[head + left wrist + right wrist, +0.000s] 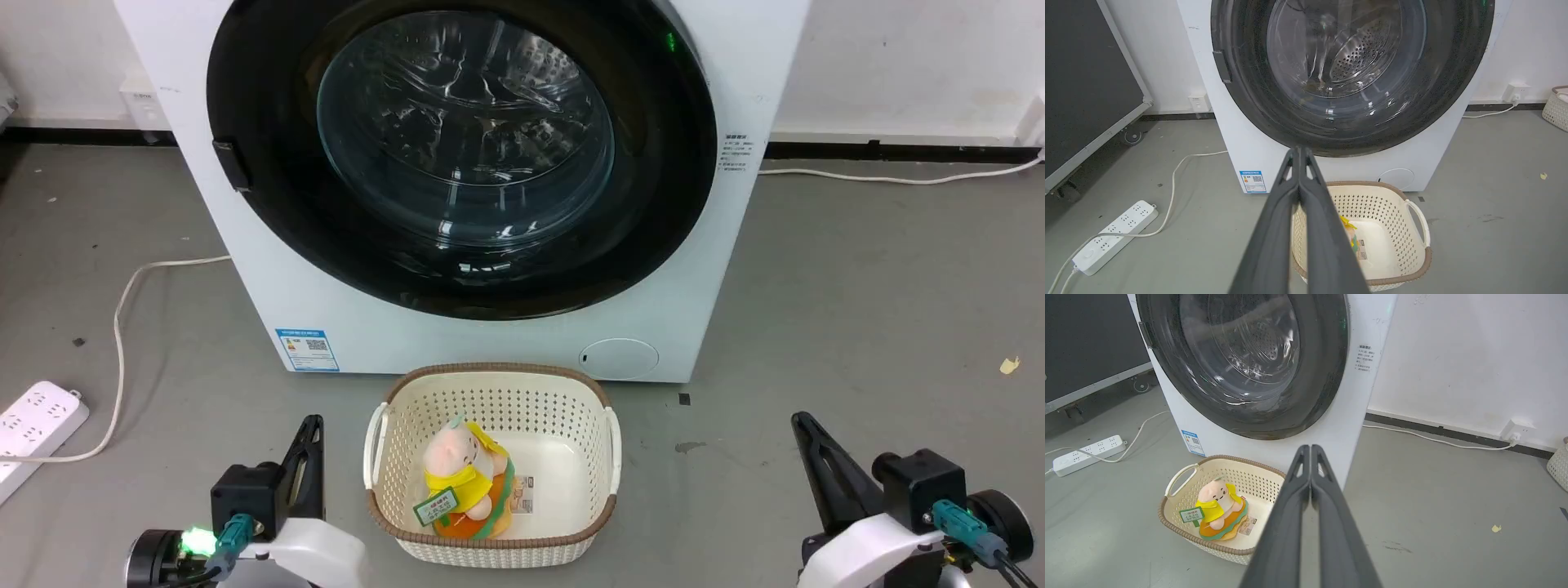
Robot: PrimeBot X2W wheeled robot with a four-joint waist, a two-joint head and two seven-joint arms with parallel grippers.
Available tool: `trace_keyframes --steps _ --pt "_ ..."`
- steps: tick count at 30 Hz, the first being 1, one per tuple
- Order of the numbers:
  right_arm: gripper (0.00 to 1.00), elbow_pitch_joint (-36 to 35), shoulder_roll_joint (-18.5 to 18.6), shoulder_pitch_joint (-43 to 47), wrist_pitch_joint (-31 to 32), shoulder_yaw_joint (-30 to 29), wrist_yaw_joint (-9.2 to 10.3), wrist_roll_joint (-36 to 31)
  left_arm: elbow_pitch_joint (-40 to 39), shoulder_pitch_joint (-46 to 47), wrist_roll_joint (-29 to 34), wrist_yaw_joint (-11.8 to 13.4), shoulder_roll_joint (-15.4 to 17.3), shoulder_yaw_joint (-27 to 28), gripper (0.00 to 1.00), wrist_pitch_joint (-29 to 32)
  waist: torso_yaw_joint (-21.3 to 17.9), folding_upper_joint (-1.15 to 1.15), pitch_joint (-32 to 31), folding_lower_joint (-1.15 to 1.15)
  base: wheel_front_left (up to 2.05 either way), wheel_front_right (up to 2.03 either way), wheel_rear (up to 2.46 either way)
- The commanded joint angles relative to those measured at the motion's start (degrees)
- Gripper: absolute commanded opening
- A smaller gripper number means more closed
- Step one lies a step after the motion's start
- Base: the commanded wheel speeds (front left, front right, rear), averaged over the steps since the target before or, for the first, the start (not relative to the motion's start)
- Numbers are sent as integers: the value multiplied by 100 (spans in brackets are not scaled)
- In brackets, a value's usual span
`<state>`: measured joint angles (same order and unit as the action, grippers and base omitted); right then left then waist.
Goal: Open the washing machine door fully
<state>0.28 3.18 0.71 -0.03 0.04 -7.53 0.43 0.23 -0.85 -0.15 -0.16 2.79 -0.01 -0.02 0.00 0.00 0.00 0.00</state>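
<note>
okay, both claws hang empty: my left claw is clenched, fingers pressed together, and my right claw is clenched just the same. the washing machine door is up ahead, above and between the 2 claws, lying flush against the white machine. so i judge 0 of the job done. a dark tab on its rim, likely the handle, sits ahead of my left claw. the basket lies between my claws. all left: reach, hook, swing it wide.
</note>
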Motion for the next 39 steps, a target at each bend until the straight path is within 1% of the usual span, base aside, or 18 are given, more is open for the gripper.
trace_keyframes --steps 1,39 --pt "0 -28 -30 -71 3 -4 4 -43 -23 85 15 16 9 1 0 2 0 0 0 0 0 0 0" --pt "0 -28 -30 -71 3 -4 4 -43 -23 85 15 16 9 1 0 2 0 0 0 0 0 0 0"
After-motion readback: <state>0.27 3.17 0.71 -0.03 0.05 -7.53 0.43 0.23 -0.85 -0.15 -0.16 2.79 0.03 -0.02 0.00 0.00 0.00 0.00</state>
